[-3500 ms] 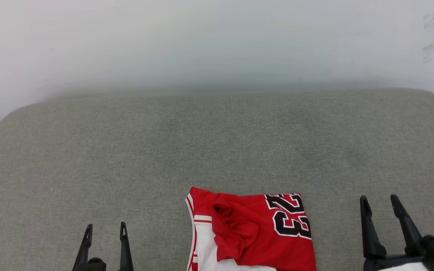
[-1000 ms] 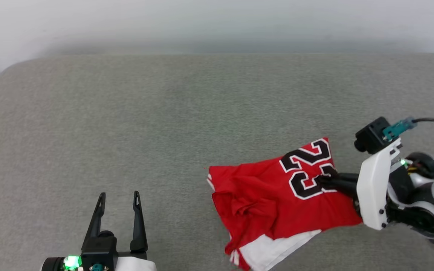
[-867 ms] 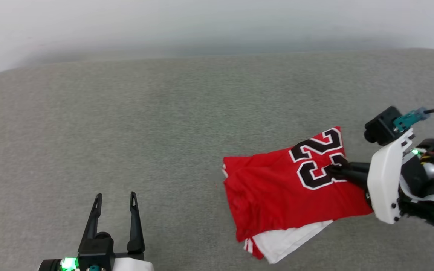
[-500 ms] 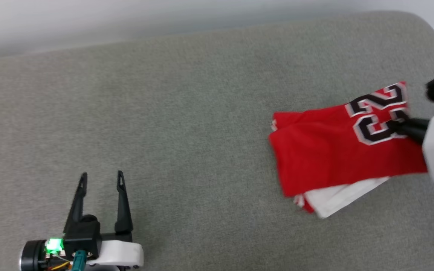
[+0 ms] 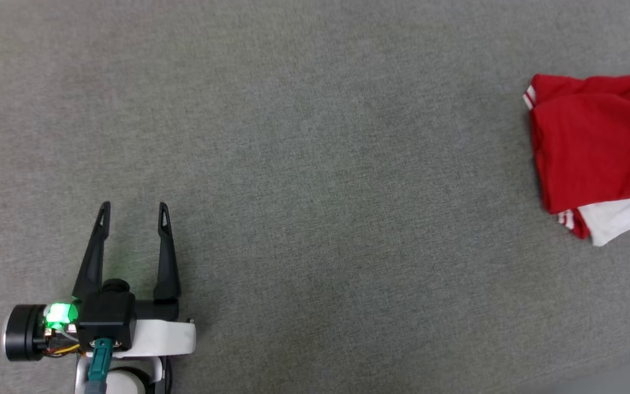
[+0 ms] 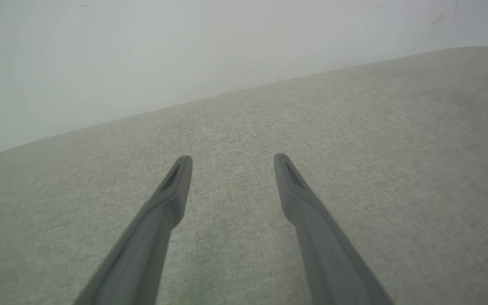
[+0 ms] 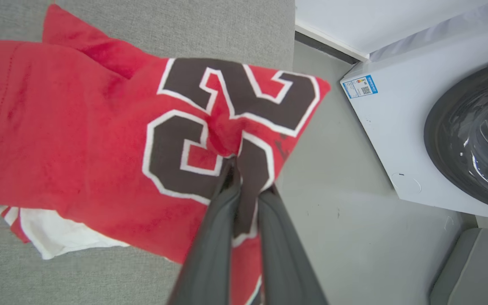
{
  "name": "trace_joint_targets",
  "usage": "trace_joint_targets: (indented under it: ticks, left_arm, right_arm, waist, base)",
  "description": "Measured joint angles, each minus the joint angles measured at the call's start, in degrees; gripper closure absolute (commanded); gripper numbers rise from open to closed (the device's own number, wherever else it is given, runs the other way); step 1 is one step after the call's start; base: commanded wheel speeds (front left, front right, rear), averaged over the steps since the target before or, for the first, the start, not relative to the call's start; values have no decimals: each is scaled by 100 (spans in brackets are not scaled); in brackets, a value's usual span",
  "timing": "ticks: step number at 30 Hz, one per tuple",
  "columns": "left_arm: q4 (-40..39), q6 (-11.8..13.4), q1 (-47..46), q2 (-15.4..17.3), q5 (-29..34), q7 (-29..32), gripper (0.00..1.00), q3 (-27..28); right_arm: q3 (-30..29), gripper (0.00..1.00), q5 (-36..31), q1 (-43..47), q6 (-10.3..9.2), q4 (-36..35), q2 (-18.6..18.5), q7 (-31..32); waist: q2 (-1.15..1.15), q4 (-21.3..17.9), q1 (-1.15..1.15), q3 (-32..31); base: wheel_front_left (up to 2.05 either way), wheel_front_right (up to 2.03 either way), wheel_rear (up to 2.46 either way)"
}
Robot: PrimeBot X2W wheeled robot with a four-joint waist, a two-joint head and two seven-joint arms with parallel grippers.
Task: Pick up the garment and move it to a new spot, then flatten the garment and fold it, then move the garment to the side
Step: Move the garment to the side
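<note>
Our right tool [image 7: 247, 180] pinches the red-and-white jersey shirt [image 7: 79, 127], its numbered corner past the edge of the grey fabric cushion [image 5: 315, 164]. Our left tool [image 5: 133, 207] gapes empty over open cushion.

- The garment [image 5: 594, 148] is running off the head view's right edge, so its far part is going unseen.
- The right tool [image 7: 248, 180] is pinching fabric, and the fold is swallowing its tips.
- The white sleeve [image 7: 57, 237] is tucking under the red layer.
- The washing machine [image 7: 396, 140] is getting cropped at the right; its label [image 7: 359, 86] is coming through too small to read.
</note>
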Motion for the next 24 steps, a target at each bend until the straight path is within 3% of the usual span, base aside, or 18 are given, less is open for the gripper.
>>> trace_joint_targets:
  ticks: [14,15,16,17,24]
  left_arm:
    - [-158,158,-231,160,-13,0,0,-130]
    - [-144,176,-230,155,-24,0,0,-134]
    - [-127,198,-226,145,-46,0,0,-140]
    - [-114,211,-215,130,-54,0,0,-151]
    - [-63,302,14,-11,-129,0,0,-274]
  right_arm:
    - [-495,100,-594,-428,0,1606,617,-597]
    - [-528,95,-627,-441,0,1707,691,-598]
    - [-575,44,-657,-449,1,1816,765,-605]
    - [-608,0,-719,-469,0,1897,820,-667]
    - [-795,0,-1742,-666,0,2153,926,-1585]
  waist:
    - [0,56,0,441]
    - [0,59,0,405]
    - [0,62,0,359]
    - [0,65,0,304]
    - [0,132,0,-246]
  base:
    - [0,0,0]
    - [0,0,0]
    - [0,0,0]
    - [0,0,0]
    - [0,0,0]
